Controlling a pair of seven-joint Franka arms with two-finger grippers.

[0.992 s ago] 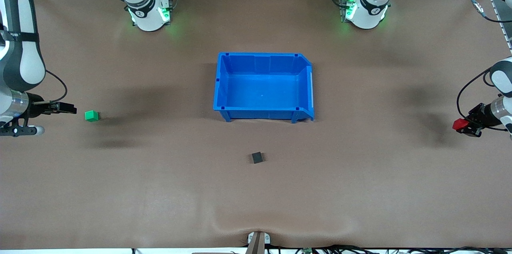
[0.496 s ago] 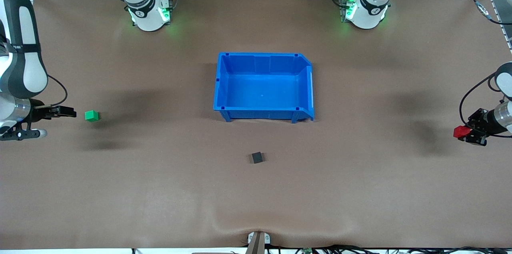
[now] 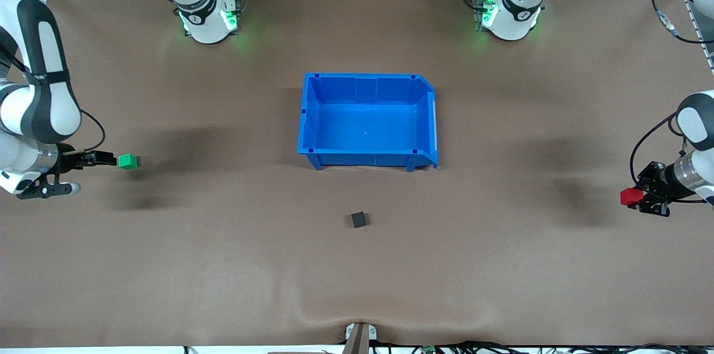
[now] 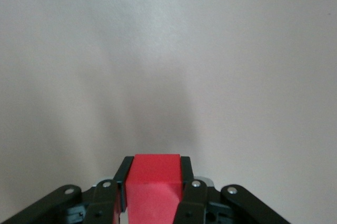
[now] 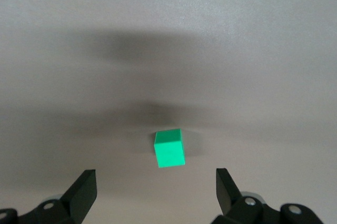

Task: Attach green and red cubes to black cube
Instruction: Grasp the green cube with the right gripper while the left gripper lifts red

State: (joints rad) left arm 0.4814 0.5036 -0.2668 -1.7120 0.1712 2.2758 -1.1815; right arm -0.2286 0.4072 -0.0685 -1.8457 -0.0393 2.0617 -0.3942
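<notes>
The green cube (image 3: 128, 161) lies on the brown table near the right arm's end; it also shows in the right wrist view (image 5: 169, 148). My right gripper (image 3: 106, 159) is open and empty, its fingertips still well above the green cube, with the cube ahead of the gap between the jaws. My left gripper (image 3: 636, 198) is shut on the red cube (image 3: 631, 196) and holds it above the table at the left arm's end; the red cube also shows between the jaws in the left wrist view (image 4: 154, 184). The black cube (image 3: 358, 219) lies on the table, nearer to the front camera than the bin.
A large blue plastic bin (image 3: 310, 120) stands in the middle of the table, nothing in it. The two arm bases stand along the table's top edge. A small mount sits at the table's front edge (image 3: 360, 334).
My right gripper has moved toward the green cube, closing the gap to it. My left gripper has moved up and toward the table's front edge with the red cube in it.
</notes>
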